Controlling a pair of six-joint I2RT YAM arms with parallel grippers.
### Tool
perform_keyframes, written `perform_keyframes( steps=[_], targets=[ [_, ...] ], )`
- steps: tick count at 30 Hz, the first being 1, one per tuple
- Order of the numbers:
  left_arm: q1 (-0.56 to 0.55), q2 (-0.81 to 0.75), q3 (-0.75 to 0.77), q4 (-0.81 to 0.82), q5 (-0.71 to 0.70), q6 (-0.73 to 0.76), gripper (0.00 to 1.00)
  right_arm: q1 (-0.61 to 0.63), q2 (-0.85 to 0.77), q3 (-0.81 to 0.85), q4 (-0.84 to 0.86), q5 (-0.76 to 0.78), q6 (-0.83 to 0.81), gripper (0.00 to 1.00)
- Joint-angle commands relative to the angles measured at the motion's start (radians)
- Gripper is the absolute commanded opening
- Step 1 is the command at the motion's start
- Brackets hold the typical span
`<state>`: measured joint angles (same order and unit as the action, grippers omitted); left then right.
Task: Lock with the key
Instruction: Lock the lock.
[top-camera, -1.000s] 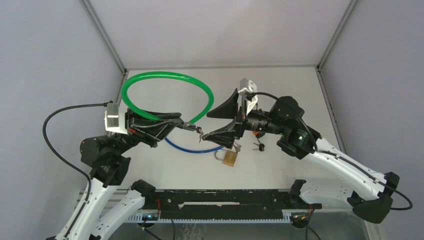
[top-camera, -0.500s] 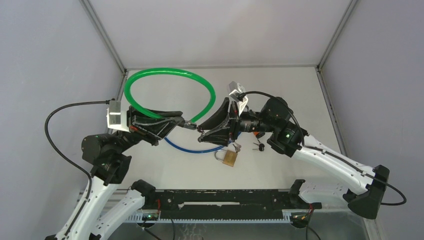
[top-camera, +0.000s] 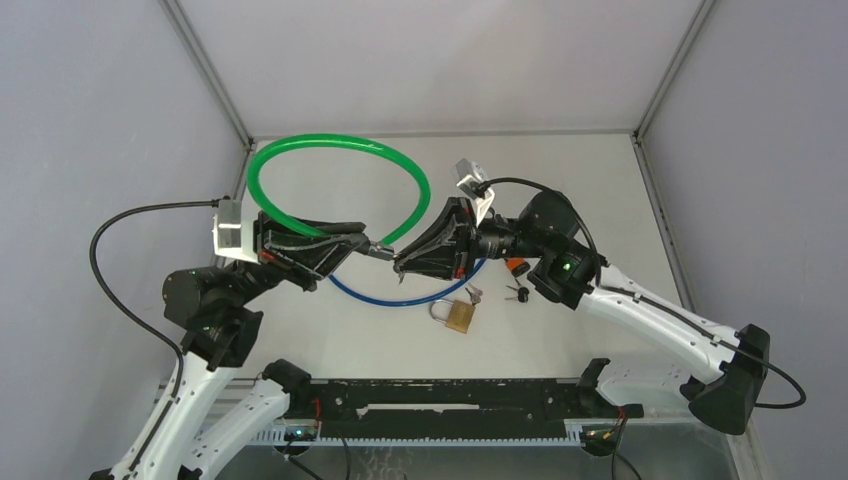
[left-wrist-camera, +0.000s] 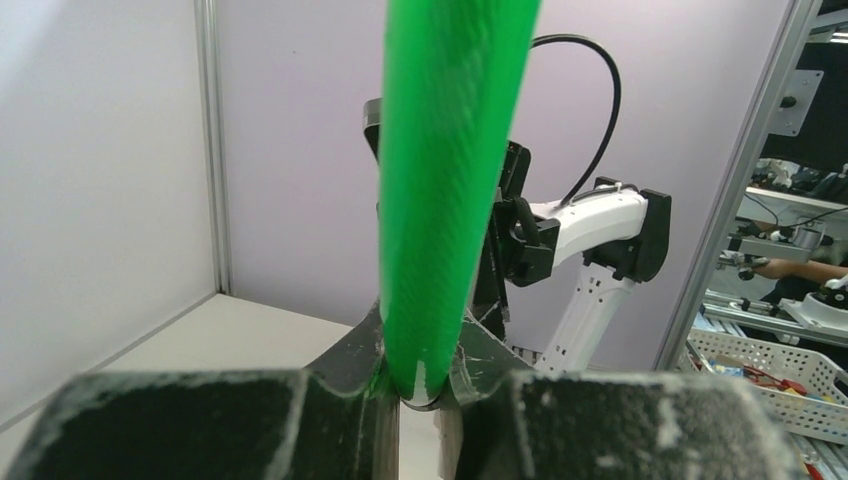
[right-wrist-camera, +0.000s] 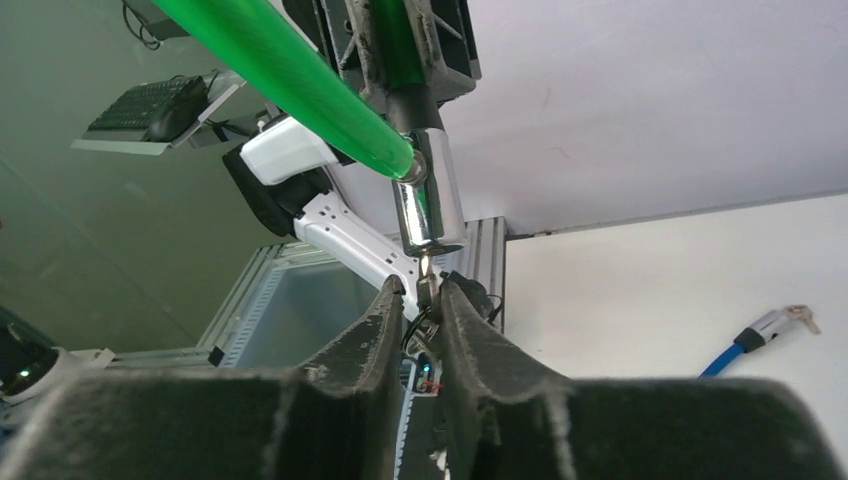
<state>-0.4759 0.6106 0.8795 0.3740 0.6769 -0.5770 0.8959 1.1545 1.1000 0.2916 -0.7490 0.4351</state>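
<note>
1. Right tool (top-camera: 402, 262) is pinched narrow on the key (right-wrist-camera: 428, 282), just beside the left tool (top-camera: 372, 246); a second ago I had it gaping wide and farther back.
2. Left tool clamps the green cable lock (top-camera: 300, 152), raised above the tabletop (top-camera: 600, 200).
3. Only my right wrist view shows the key tip at the chrome cylinder (right-wrist-camera: 432, 205).

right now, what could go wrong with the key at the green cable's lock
The key is pinched thinly in the right jaws; if it meets the chrome lock barrel off-axis, it may slip or twist out. The left jaws grip the green cable behind the barrel, so the barrel could swing or rotate away under a push or turn.
</note>
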Motion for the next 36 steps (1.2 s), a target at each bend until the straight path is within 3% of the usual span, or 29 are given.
perform_keyframes(
  steps=[1,4,8,12,17,28,36],
  targets=[
    [-0.003,0.007,0.084,0.054,-0.018,-0.009,0.0,-0.009,0.005,0.006,0.084,-0.036,0.025,0.18],
    [-0.002,0.006,0.083,0.053,-0.03,-0.016,0.0,-0.007,0.001,0.007,0.076,-0.031,0.011,0.0],
    [-0.003,-0.001,0.068,0.018,-0.095,-0.073,0.0,0.049,-0.042,0.007,-0.019,0.147,-0.145,0.0],
    [-0.003,-0.006,0.032,-0.014,-0.152,-0.099,0.0,0.211,-0.11,0.007,-0.091,0.561,-0.443,0.0],
    [-0.011,-0.009,0.003,-0.028,-0.152,-0.129,0.0,0.366,-0.108,0.007,-0.039,0.849,-0.773,0.0],
    [-0.032,-0.019,-0.059,-0.044,-0.167,-0.177,0.0,0.496,-0.042,0.008,0.061,1.07,-1.208,0.0],
    [-0.039,-0.019,-0.076,-0.043,-0.179,-0.19,0.0,0.54,-0.006,0.025,0.083,1.142,-1.34,0.0]
  ],
)
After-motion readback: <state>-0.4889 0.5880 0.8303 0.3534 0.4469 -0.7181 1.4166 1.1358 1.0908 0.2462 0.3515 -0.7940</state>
